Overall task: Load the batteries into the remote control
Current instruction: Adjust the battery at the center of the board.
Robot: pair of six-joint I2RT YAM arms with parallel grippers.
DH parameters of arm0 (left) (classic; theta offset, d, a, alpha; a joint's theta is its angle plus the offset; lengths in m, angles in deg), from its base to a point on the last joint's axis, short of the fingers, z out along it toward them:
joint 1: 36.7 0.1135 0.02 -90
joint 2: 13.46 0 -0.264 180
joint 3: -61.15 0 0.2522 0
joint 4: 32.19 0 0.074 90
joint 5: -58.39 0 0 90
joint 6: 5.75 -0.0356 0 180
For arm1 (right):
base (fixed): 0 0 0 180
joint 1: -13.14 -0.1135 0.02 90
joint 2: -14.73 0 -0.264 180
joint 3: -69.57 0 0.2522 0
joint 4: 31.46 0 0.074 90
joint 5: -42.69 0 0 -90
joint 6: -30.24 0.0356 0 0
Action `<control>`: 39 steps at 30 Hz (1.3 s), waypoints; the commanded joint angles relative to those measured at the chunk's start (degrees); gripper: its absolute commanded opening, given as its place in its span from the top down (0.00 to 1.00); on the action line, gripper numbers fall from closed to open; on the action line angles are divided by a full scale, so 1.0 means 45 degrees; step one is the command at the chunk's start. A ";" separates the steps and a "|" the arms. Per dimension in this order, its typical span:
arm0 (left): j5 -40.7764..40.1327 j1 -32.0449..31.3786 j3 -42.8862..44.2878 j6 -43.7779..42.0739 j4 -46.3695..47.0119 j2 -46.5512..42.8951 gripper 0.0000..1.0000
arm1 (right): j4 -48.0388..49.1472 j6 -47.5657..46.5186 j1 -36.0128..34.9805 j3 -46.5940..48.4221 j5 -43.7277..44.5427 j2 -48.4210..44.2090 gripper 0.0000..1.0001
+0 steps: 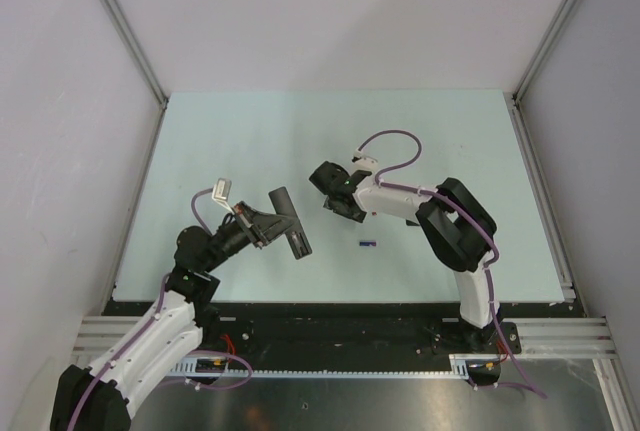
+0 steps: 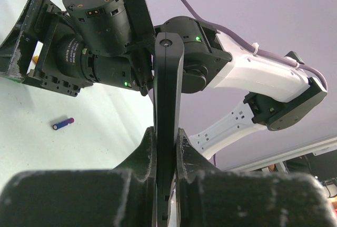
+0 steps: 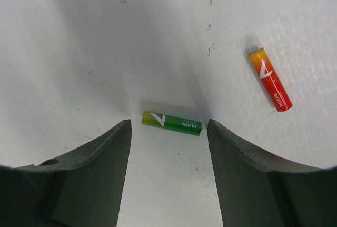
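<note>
**No battery loaded yet**

Above the table (image 1: 250, 131), your left gripper (image 2: 166, 137) is clamped on the remote control (image 2: 168, 79). Right of the remote, your right gripper (image 3: 168, 137) hangs open astride the green battery (image 3: 171, 123). The red battery (image 3: 270, 79) and blue-purple battery (image 1: 368, 244) also lie loose there. Both insertions look undone.

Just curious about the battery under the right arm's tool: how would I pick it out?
On the pale table, find the right arm's tool. A battery lies flat between its open fingers. It is green, while the red-and-orange battery lies outside them.
</note>
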 commanded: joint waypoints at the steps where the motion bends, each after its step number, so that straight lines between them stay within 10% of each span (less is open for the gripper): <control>1: 0.0053 0.0009 -0.0087 -0.0124 0.0387 -0.0225 1.00 | -0.0505 0.0200 -0.0103 0.0278 0.0135 0.0241 0.37; 22: -0.0064 0.0009 -0.0087 -0.0144 0.0387 -0.0167 1.00 | -0.0720 -0.1323 -0.0220 0.0258 0.0877 -0.0266 0.68; 30: -0.0084 0.0009 -0.0029 -0.0163 0.0387 -0.0108 1.00 | -0.0798 -0.1461 -0.0259 0.0278 0.0741 -0.0209 0.32; 39: -0.0006 0.0009 -0.0028 -0.0183 0.0387 -0.0108 1.00 | -0.0679 -0.2787 -0.0240 0.1349 0.1033 0.0084 0.32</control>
